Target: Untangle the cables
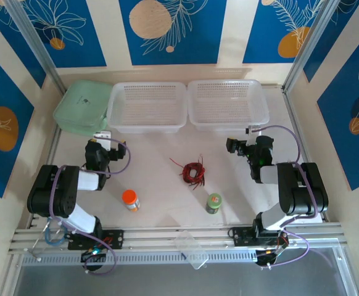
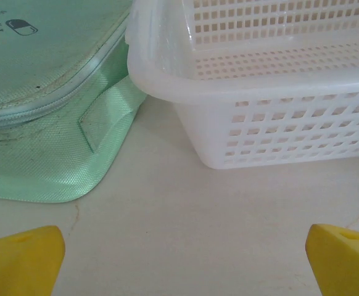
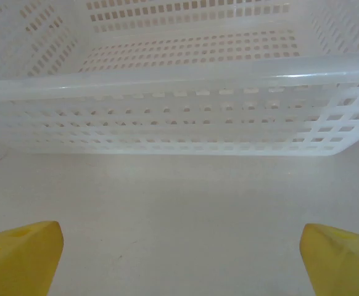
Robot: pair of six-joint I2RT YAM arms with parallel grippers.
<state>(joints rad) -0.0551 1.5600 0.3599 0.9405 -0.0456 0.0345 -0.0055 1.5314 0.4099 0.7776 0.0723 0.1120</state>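
Note:
The cables point(image 1: 192, 171) are a small tangle of thin red and black wires lying in the middle of the table, between the two arms. My left gripper point(image 1: 102, 137) sits far to their left, pointing at the gap between a green pouch and a white basket. In the left wrist view its yellow fingertips point(image 2: 25, 259) stand wide apart over bare table, so the left gripper point(image 2: 185, 246) is open. My right gripper point(image 1: 251, 132) is to the cables' upper right, facing the other basket. In the right wrist view the right gripper point(image 3: 181, 240) is open with nothing between its fingers.
Two white perforated baskets point(image 1: 145, 126) point(image 1: 229, 123) stand at the back, the left one point(image 2: 278, 129) and the right one point(image 3: 179, 123) close ahead of the grippers. A green pouch point(image 1: 84, 106) point(image 2: 44, 123) lies back left. An orange-capped bottle point(image 1: 131, 200) and a green bottle point(image 1: 213, 203) stand near the front.

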